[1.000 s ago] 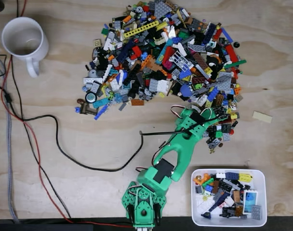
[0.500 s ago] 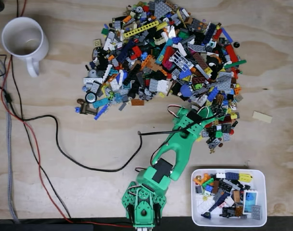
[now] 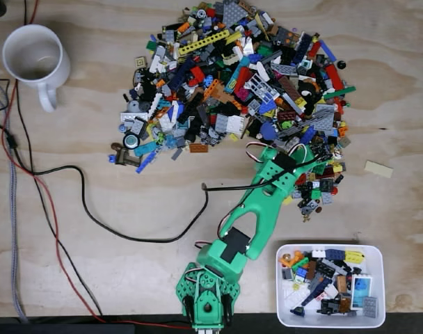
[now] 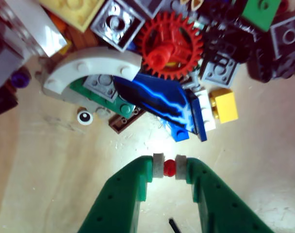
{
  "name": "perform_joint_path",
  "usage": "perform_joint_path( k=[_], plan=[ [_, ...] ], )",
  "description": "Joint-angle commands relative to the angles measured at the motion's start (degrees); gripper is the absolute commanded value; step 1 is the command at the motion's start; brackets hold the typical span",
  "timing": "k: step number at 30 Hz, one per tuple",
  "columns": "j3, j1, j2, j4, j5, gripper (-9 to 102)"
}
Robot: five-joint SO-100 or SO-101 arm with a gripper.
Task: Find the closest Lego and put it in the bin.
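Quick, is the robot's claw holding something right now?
Tool: closed on a small red Lego piece, pinched between its pads, above the bare wooden table.

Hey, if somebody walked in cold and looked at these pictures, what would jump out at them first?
The big multicoloured Lego pile sprawling across the top middle of the fixed view, with the green arm reaching into its lower right edge. In the wrist view, the gripper pinches a tiny red piece just below a red gear. The white bin, bottom right, already holds assorted bricks.
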Motion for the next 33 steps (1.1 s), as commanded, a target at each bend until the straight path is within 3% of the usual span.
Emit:
perform_joint_path(
  k=[1,10,15,21,23,25,30,33],
  plan=[
    [-12.9,4.6,6.9,6.3,-2.4,5],
    [-17.0,27.4,17.6,15.5,-13.6,5],
    [-14.5,43.2,21.5,16.0,-22.9,6],
    [-6.8,55.0,25.1,13.0,-30.4,6],
    [-3.1,56.2,26.0,11.2,-31.5,8],
    [-1.0,55.3,26.5,9.7,-30.5,16],
    [-0.7,48.4,28.5,8.4,-26.9,28],
    [-1.8,38.6,30.6,6.2,-24.4,24]
  ],
)
